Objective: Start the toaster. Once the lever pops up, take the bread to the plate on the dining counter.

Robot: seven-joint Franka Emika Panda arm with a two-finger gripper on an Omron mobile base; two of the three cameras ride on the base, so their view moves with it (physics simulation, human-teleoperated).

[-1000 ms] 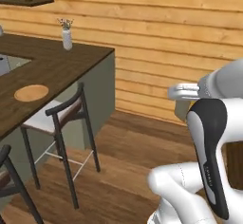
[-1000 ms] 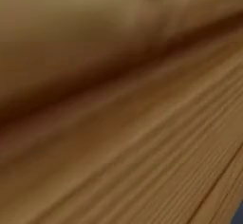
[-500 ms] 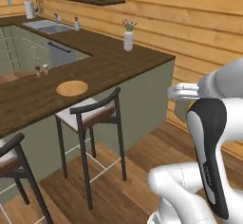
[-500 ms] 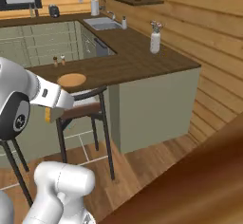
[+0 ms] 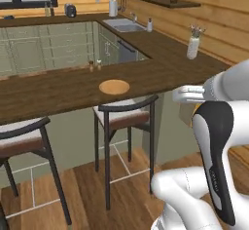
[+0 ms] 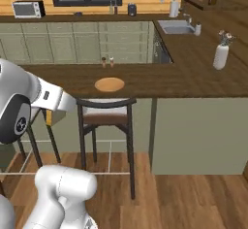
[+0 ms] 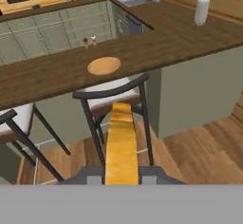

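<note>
arm (image 5: 214,141): glossy white rounded shells | forearm face: long glossy black inlay with a thin line of pale lettering | wrist block (image 5: 190,94): white, boxy, small grey details | joint cap (image 6: 13,119): dark grey disc with a small white ring mark | lower link (image 6: 60,194): smooth white bulbous casing

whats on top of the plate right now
Nothing: the plate lies bare on the dining counter. The bread is edge-on in the gripper, over the stool. The plate's underside is hidden.
</note>
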